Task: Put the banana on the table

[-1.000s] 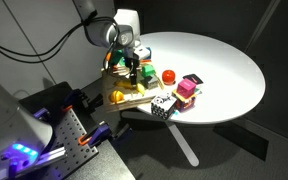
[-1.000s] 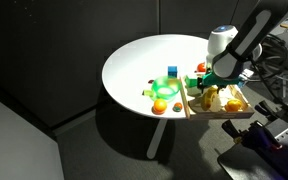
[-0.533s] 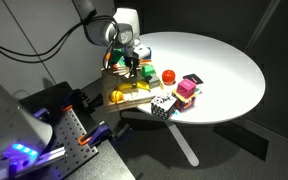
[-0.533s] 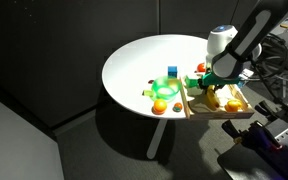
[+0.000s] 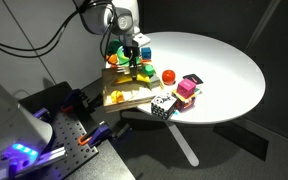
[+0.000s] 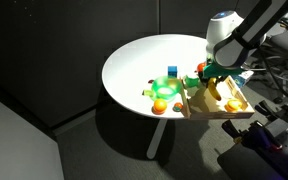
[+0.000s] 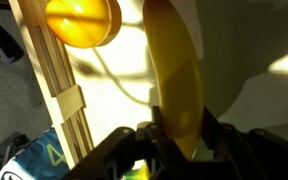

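my gripper (image 7: 179, 140) is pinched around the middle of the banana (image 7: 174, 75), which hangs over the wooden tray (image 7: 59, 95) near a round yellow piece (image 7: 82, 20). i judge it light, rigid, glossy plastic; an end hold may let it swivel, so mid-curve seems safer. beyond the tray lies the white table (image 6: 144, 55).
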